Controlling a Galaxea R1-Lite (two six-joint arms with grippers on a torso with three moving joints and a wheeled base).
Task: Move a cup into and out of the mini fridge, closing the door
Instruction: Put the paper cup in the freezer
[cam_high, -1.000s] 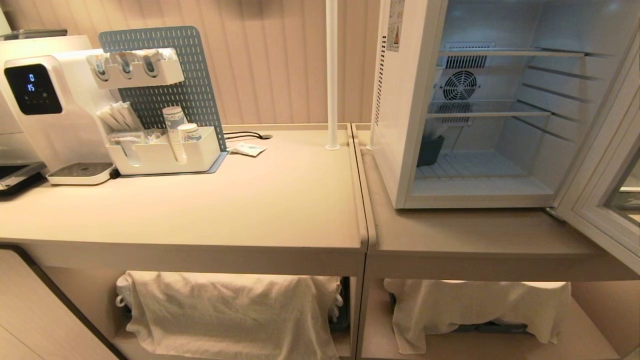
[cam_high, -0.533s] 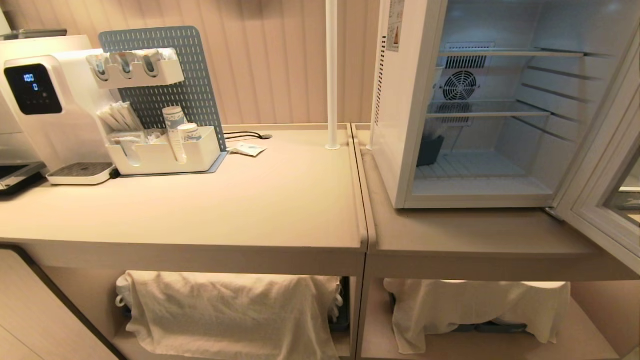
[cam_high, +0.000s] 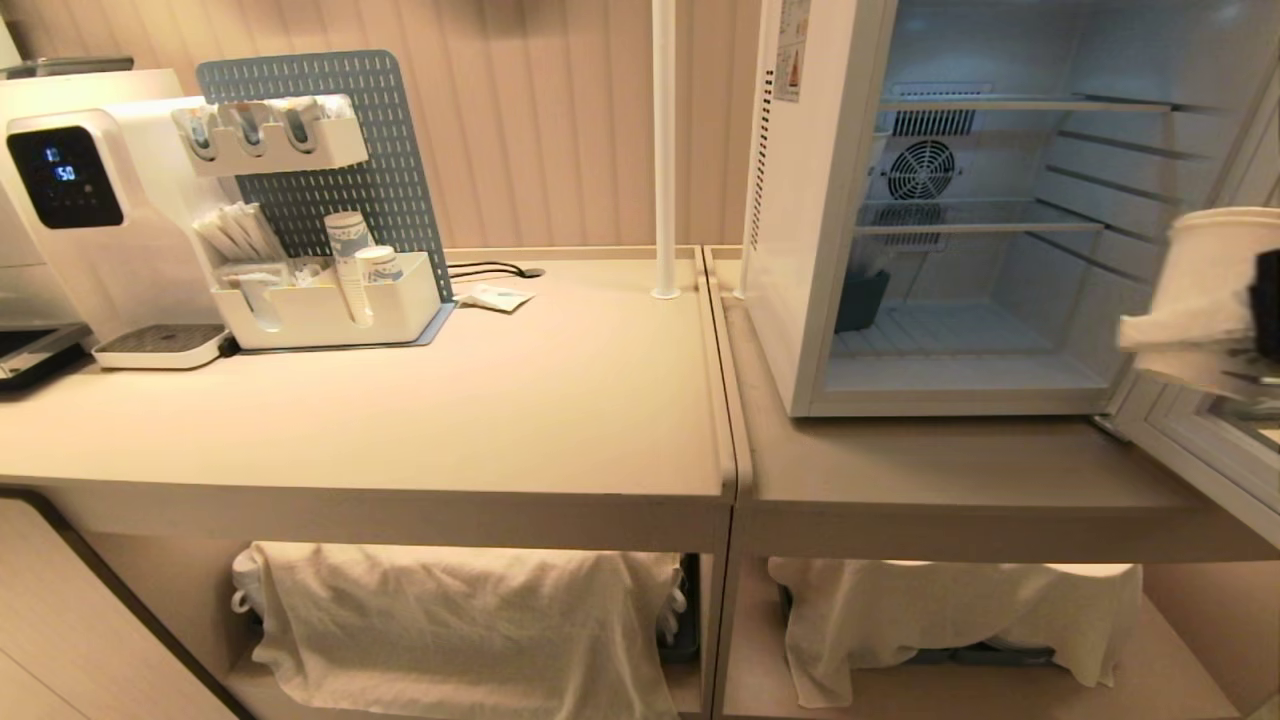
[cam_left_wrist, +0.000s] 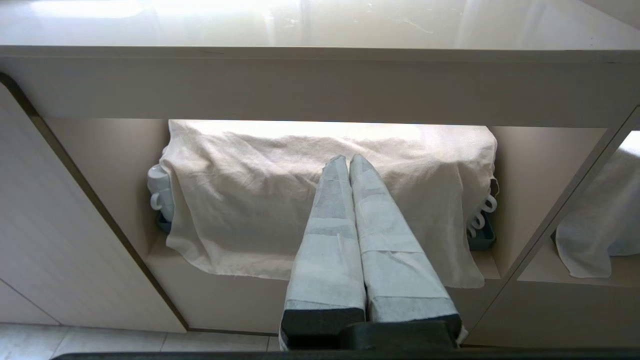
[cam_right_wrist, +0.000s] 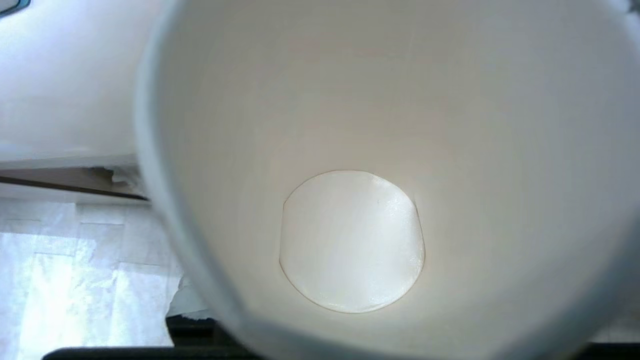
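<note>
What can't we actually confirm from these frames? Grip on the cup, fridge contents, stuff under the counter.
- Right gripper: cut off by the head view's right edge; the cup fills the right wrist view, hiding the fingers.
- Cup's outside: blurred in the head view, no print readable.
- Door: mostly past the right edge.
- Dark object low in the mini fridge: too small to identify.
- Under-counter shelves: cloth covers most items.
- Left gripper: shut, below the counter.

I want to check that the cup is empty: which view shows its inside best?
The right wrist view: it looks straight into the cup, showing bare walls and a dry bottom. The head view shows only its outside at the right edge, beside the mini fridge. The left wrist view shows no cup.
</note>
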